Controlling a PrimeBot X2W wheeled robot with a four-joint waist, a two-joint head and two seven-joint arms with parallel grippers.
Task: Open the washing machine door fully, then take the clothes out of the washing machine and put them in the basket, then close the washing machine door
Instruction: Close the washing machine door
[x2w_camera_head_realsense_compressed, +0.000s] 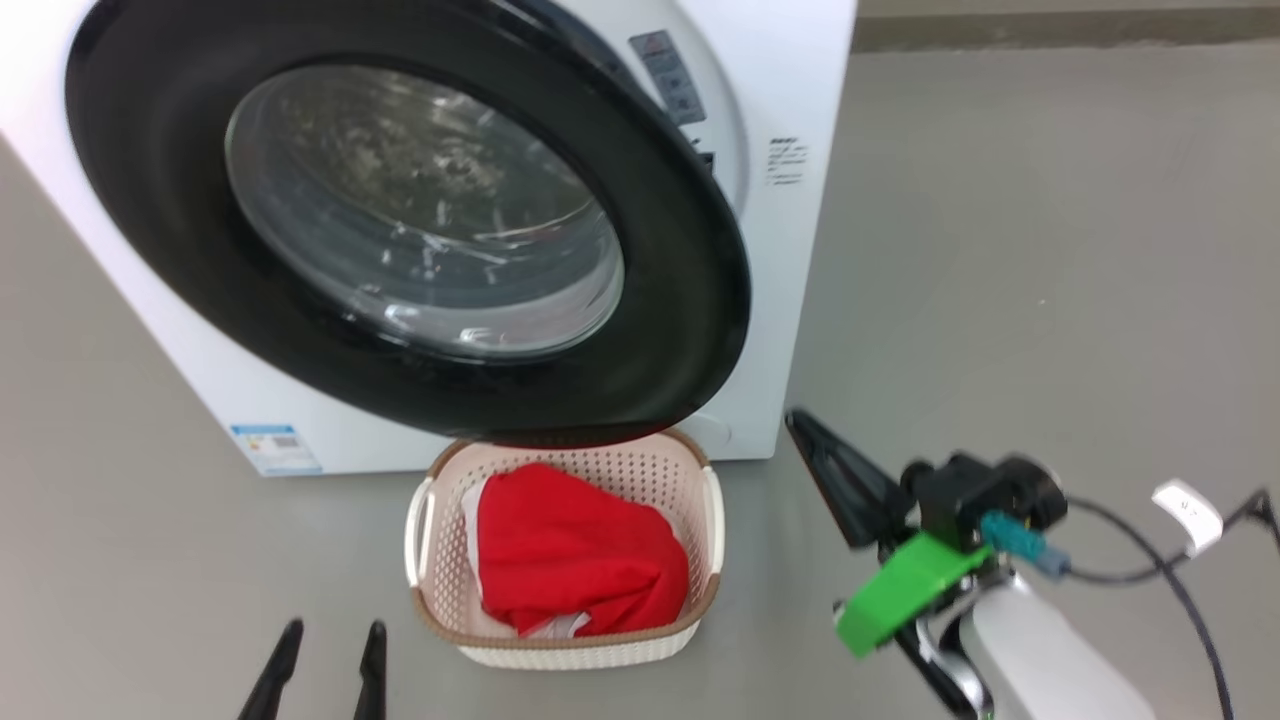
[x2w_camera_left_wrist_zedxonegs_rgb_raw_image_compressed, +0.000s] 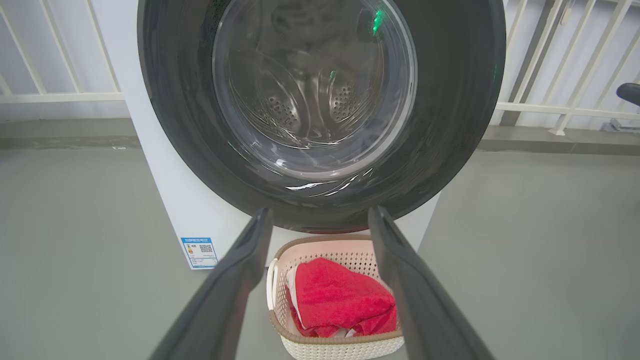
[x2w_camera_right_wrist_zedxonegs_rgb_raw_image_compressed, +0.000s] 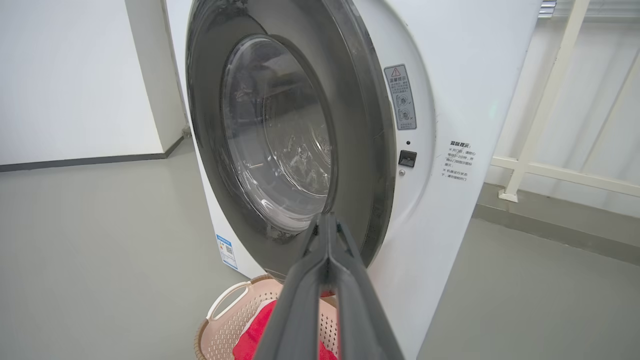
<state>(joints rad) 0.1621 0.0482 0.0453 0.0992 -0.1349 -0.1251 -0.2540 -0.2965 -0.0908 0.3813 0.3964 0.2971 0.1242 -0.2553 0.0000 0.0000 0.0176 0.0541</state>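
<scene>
Clothes (x2w_camera_head_realsense_compressed: 575, 550): bright red, bunched; white bit prob underneath.

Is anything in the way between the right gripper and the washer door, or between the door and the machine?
Nothing visible. The shut right gripper points at the door rim, the gap to the washing machine front looks clear, and the basket sits below.

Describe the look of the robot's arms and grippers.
Each has two long, tapering dark grey fingers: the left gripper and the right gripper. Behind the right one sit a black wrist housing, a bright green plastic block, a teal connector with a thin black cable, and a smooth white forearm.
</scene>
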